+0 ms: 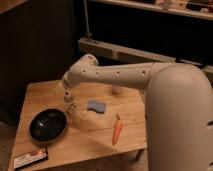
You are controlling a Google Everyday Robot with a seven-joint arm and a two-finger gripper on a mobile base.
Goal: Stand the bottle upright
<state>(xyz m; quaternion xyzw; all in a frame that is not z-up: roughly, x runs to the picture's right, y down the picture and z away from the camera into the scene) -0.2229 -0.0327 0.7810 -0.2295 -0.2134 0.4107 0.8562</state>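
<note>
Camera view shows my pincer well above the table, between the black bowl and blue sponge, with the bottle right at its tip, its long way unclear.

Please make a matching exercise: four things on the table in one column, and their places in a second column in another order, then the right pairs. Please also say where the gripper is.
1. black bowl
2. blue sponge
3. carrot
4. flat packet

A. table's front left corner
B. right of the sponge, nearer the front
C. middle of the table
D. left side, behind the packet

Pairs: 1-D, 2-C, 3-B, 4-A

The gripper is between bowl and sponge.
</note>
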